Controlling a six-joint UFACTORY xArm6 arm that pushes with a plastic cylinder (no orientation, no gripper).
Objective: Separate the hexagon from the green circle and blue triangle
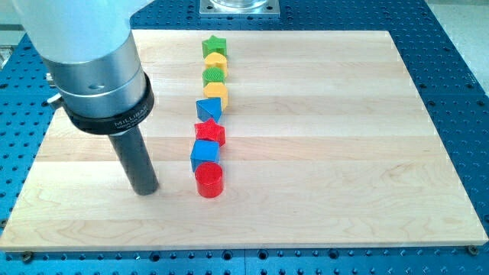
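Several blocks stand in one column down the board's middle. The yellow hexagon (216,93) touches the green circle (214,76) above it and the blue triangle (208,108) below it. My tip (145,190) rests on the board to the left of the column's lower end, level with the red cylinder (208,181) and about a block's width from it. It touches no block.
A green star (215,46) and a yellow round block (216,61) top the column. A red star (210,131) and a blue cube (205,154) sit below the triangle. The wooden board (344,153) lies on a blue perforated table.
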